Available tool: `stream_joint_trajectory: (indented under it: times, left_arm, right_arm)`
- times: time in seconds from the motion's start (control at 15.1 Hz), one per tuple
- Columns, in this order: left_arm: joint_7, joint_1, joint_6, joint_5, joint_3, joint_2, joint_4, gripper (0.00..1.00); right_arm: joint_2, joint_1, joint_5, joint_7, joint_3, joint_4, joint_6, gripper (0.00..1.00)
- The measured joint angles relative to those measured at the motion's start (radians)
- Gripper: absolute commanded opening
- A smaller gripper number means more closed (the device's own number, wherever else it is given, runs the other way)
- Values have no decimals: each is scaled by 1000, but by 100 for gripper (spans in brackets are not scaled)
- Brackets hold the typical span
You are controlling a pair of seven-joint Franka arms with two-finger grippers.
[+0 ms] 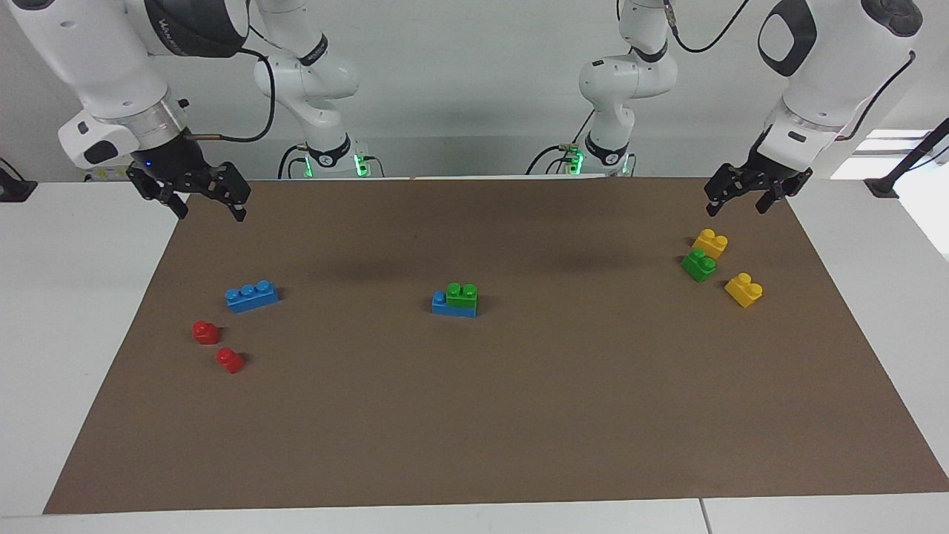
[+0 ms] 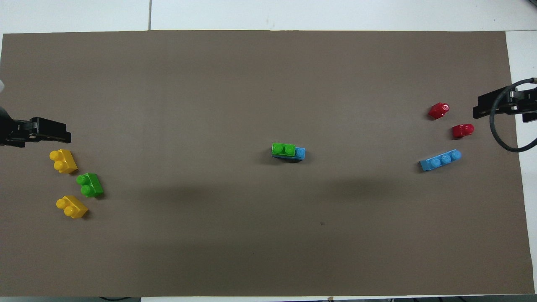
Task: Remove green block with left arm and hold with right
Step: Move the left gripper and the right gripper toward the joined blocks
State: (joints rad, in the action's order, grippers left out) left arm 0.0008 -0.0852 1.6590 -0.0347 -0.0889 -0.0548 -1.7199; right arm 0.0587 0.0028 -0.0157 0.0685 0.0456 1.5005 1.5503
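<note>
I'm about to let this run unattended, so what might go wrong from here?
1. A second green block lies loose between two yellow bricks, near the left pincer; it may be grabbed instead of the stacked green block.
2. Unless the right pincer holds the blue brick, both may lift together.

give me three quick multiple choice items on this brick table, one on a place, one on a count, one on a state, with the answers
1. Where is the green block in the middle of the mat?
A. on a blue brick
B. beside the red bricks
C. in a gripper

2. How many yellow bricks lie on the mat?
A. one
B. two
C. four

3. What does the left gripper hold?
A. a green brick
B. a yellow brick
C. nothing

Answers:
1 A, it sits on the blue brick, one blue stud left bare.
2 B, one yellow brick and another yellow brick flank the loose green brick.
3 C, its open fingers hang over the mat's edge with no brick between them.
</note>
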Motion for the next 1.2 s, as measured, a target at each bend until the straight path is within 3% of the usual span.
stream_joint_trajectory:
  times: [1.2]
  left_arm:
    - [-23,0,-3,0,-1,0,-4,100]
  right_arm:
    - [0,-7,0,0,1,0,24,100]
